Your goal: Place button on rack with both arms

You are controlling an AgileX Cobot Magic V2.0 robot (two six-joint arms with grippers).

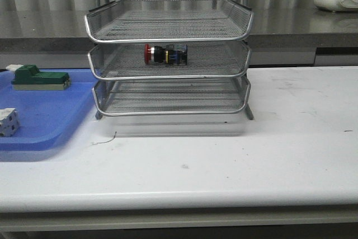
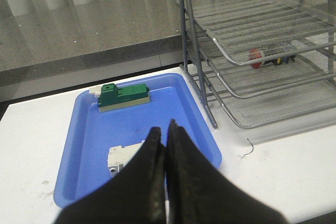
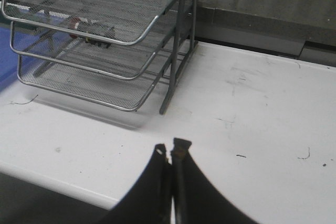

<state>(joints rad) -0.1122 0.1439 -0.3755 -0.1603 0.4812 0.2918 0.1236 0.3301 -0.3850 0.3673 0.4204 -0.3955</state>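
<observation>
- button [image 1: 165, 55] lies on its side on the middle tier of the 3-tier wire-mesh rack [image 1: 168, 76], red head toward the robot's left, dark body to the right. Sits roughly mid-tray, well inside the rim, so it reads as placed rather than perched.
- Top and bottom tiers hold nothing that shows.
- left gripper [image 2: 165, 153]: fingers pressed together, nothing between them. It hangs short of the blue tray [image 2: 84, 129], clear of the rack.
- right gripper [image 3: 170, 156]: fingers likewise together and empty, held back short of the table, pointing toward the bare stretch right of the rack, well apart from it.
- Neither arm shows in the front view, so both look pulled back out of the work area. My read: the task is done and the arms are parked.
- Blue tray at the rack's left holds 2 leftovers: a green rectangular block [image 1: 40, 78] at its far side and a white block [image 1: 8, 122] nearer the robot. Neither touches the other.
- Risk looks low: mesh floor and raised rim should stop a round body rolling off.
</observation>
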